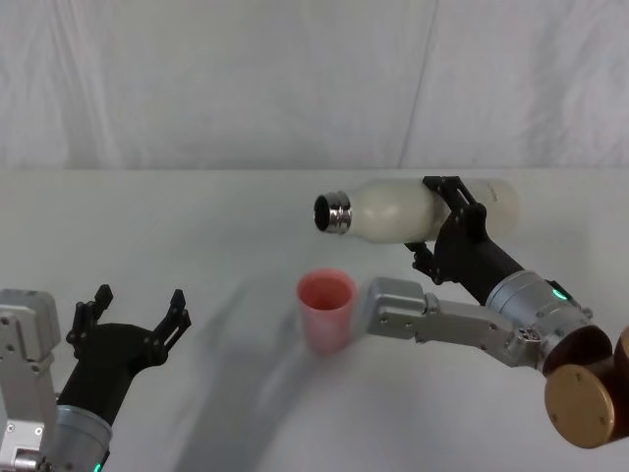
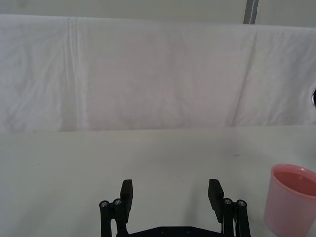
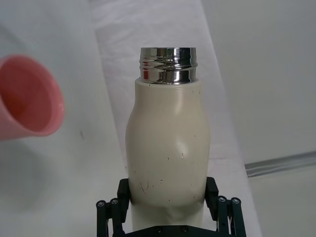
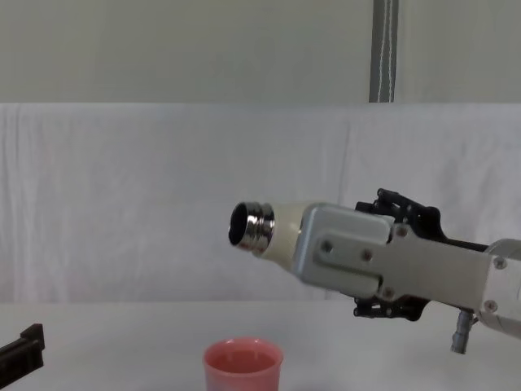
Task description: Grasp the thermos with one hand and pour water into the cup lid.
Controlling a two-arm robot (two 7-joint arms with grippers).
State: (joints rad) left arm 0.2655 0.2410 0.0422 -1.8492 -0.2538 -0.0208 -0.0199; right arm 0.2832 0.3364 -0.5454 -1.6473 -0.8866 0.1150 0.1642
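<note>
- Your right pincer (image 1: 454,218) sits closest to the wrist camera, clamped around the lower body of the thermos (image 1: 423,208), one finger pressed to each side of the cream shell.
- You hold the thermos lifted off the worktop (image 1: 197,216) and tipped nearly flat, its steel neck pointing toward the robot's left.
- Below it, the cup lid (image 1: 326,309) stands upright on the worktop, and from the head view the bottle mouth seems to hang above the cup's far rim or just past it; the chest view puts the mouth roughly over the cup, well above it.
- No stream of water is visible, so I judge the pour to be at its start or not yet flowing.
- To pour well, bring the mouth squarely over the middle of the cup before you tilt further, and lower it so the water has less way to fall.
- Roll the wrist slowly; a wide mouth like this one can release a sudden gush that a small cup would not catch.
- Keep the grip firm, since the smooth shell could slide as the neck dips.
- Your left pincer (image 1: 133,320) rests idle with its fingers spread apart, near the robot's left side and well clear of the cup.
- Look at the thermos: a rounded cream-white body with small scuffs, and a shiny threaded steel neck, uncapped.
- Salmon-pink and plain-rimmed, the cup lid has no handle.
</note>
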